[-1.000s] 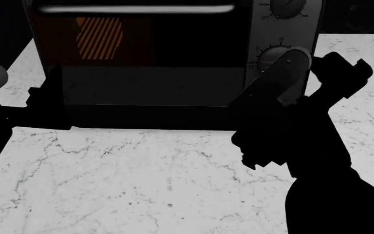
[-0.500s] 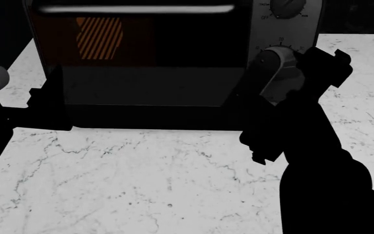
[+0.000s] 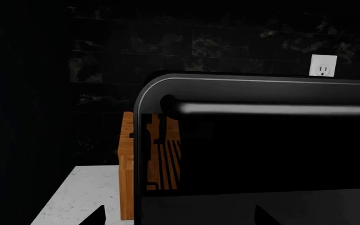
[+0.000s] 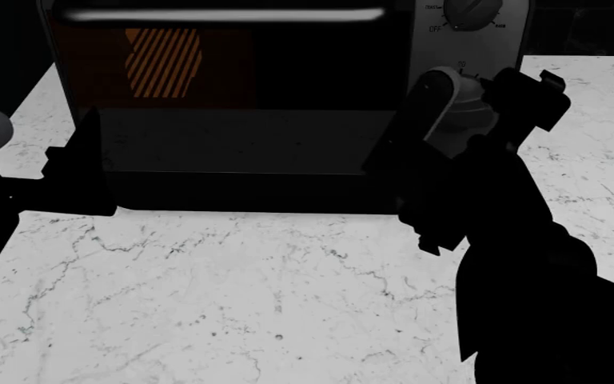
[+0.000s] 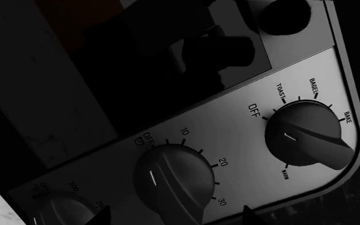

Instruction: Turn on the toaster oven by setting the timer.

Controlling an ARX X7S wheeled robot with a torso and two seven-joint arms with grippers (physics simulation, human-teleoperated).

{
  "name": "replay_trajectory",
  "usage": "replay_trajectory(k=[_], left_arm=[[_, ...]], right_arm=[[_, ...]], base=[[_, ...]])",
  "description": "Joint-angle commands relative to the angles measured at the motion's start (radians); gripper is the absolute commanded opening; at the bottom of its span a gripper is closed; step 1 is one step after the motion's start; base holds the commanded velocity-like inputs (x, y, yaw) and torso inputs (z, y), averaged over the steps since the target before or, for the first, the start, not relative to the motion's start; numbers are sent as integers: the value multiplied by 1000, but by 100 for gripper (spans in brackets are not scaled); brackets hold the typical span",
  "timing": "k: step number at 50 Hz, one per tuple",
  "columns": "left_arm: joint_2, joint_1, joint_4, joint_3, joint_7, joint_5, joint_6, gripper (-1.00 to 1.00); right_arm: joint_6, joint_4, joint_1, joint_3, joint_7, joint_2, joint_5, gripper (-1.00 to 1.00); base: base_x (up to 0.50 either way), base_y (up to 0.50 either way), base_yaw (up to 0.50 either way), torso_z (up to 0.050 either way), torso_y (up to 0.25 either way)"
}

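Note:
The toaster oven [image 4: 233, 88] stands at the back of the marble counter, black with a dark glass door, a silver bar handle [image 4: 221, 14] and a silver knob panel [image 4: 515, 32] at its right. In the right wrist view the timer knob [image 5: 174, 180], marked OFF to 30, sits between the function knob [image 5: 305, 138] and a third knob [image 5: 61, 211]. My right gripper [image 5: 175, 218] is open, its jaws either side of the timer knob and close to it. In the head view it [image 4: 459, 100] hides that knob. My left gripper [image 3: 180, 218] is open and empty before the oven door's left end [image 4: 85, 152].
A wooden block [image 3: 127, 168] stands behind the oven's left side. A wall outlet [image 3: 323, 65] sits on the dark tiled wall above the oven. The white marble counter [image 4: 233, 304] stretches in front of the oven, and its left edge [image 4: 9, 120] lies near my left arm.
My right gripper has moved up and left onto the knob panel and rolled more upright, now covering the timer knob. The left arm has not moved.

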Motion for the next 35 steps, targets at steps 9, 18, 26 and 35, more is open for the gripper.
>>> replay_trajectory(k=[9, 18, 26, 35], left_arm=[[-8, 4, -11, 5, -5, -7, 16, 100], [-12, 1, -26, 13, -4, -7, 27, 100], [-12, -4, -37, 21, -6, -6, 36, 100], [-17, -2, -31, 21, -11, -12, 34, 100]], right_arm=[[-68, 140, 39, -18, 3, -36, 0, 100], [-95, 199, 70, -32, -7, -50, -6, 100], [-117, 232, 83, -45, -11, -58, -12, 100], [-128, 254, 94, -53, -14, -65, -15, 100]], base=[[0, 0, 0, 0, 0], [0, 0, 0, 0, 0], [0, 0, 0, 0, 0], [0, 0, 0, 0, 0]])
